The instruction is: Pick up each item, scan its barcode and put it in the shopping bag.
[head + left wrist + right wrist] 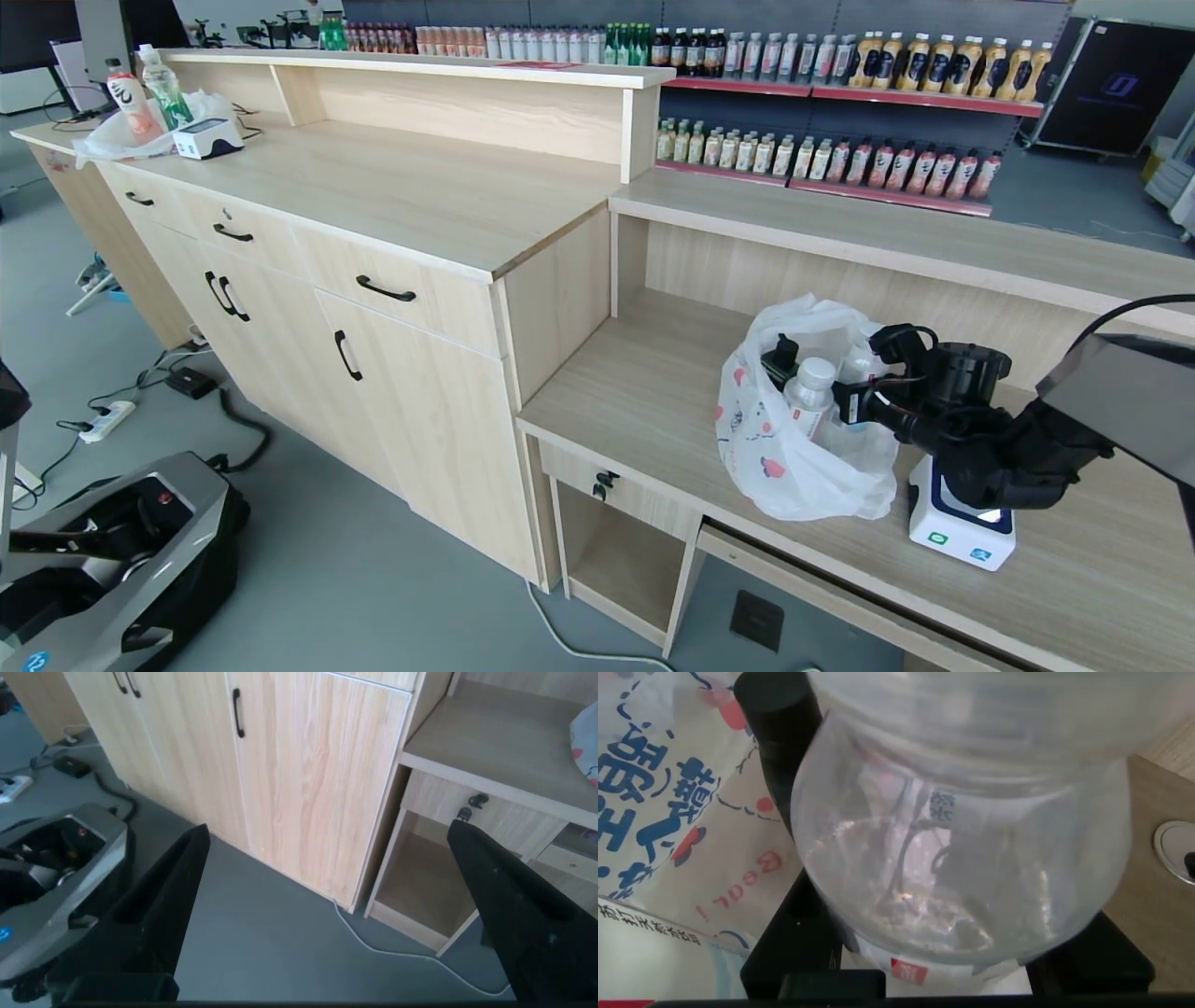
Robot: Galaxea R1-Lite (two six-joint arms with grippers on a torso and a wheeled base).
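Right gripper (pixel 822 394) grasping bottle (pixel 814 373) in shopping bag (pixel 784 462) mouth.
Scanner (pixel 962 539) just beside bag, under the arm; left gripper (pixel 327 835) released, well apart.

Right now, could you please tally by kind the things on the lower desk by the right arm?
Shopping bag: 1
Barcode scanner: 1
Clear bottle, in the right gripper's jaws: 1
Black-capped container in the bag: 1
White-capped bottle in the bag: 1
Total visible: 5

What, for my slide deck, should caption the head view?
Right gripper holds a clear bottle inside the shopping bag, beside the scanner.
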